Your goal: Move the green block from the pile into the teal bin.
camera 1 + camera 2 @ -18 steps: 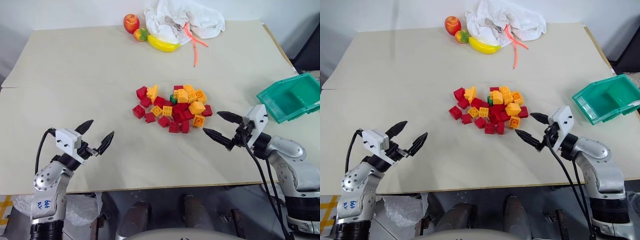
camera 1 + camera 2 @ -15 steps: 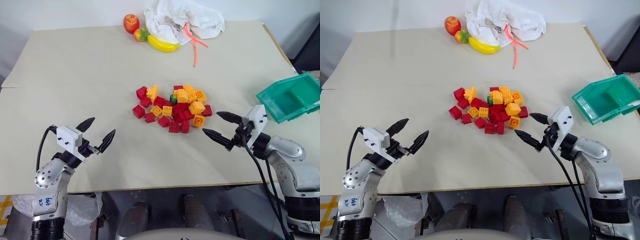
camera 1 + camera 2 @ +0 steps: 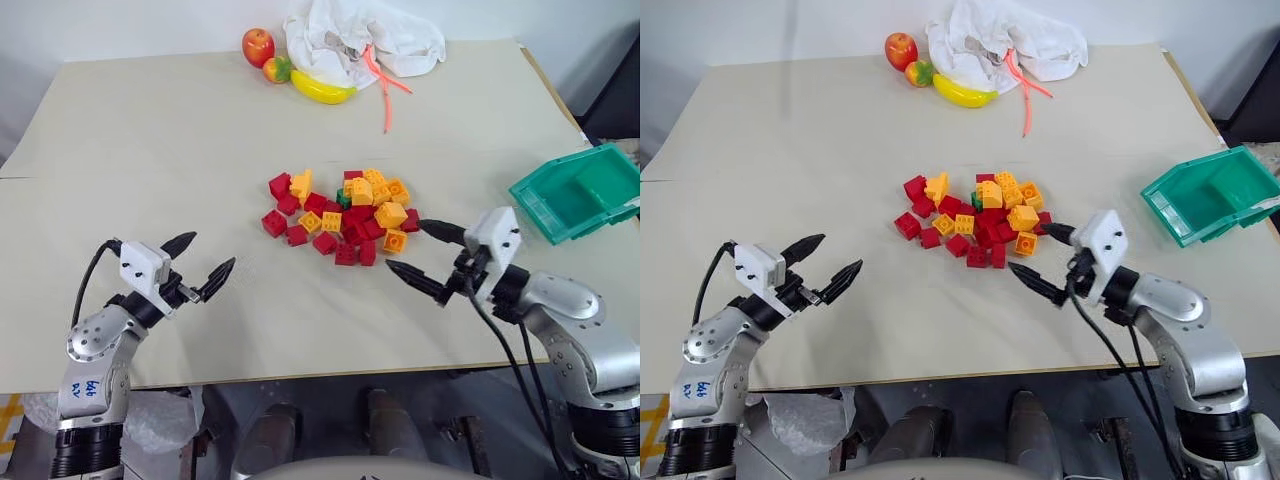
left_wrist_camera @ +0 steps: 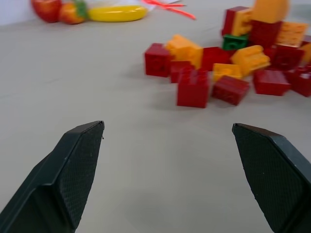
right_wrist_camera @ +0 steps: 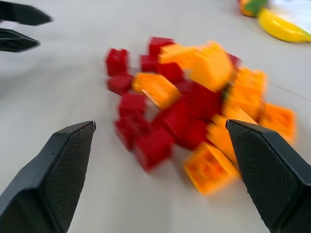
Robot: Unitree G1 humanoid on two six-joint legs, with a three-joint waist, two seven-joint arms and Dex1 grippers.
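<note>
My wide beige tabletop (image 3: 180,140) carries everything here, and at its far edge lies a crumpled white cloth (image 3: 360,38) with an orange-red cord (image 3: 385,85) trailing toward me, a yellow banana (image 3: 322,88), a red apple (image 3: 258,46) and a small red-and-green fruit (image 3: 277,69) beside them. At my right, the teal rectangular plastic bin with raised walls (image 3: 580,192) sits tilted at the table's edge, well apart from the loose pile of red and orange-yellow studded bricks (image 3: 345,215) in the middle. My head views show the small dark-green studded block (image 3: 346,197) on the pile's far side, hemmed in by red and orange bricks. My left wrist camera sees it more plainly, a green brick (image 4: 235,41) wedged low between a red one and an orange one, while my right wrist camera gives only a dark sliver behind an orange brick that I cannot be sure of. My right gripper (image 3: 427,257) hangs just beside the pile's near right corner, fingers spread wide and holding nothing. My left gripper (image 3: 199,261) hangs well to the pile's left, likewise wide apart and empty.
</note>
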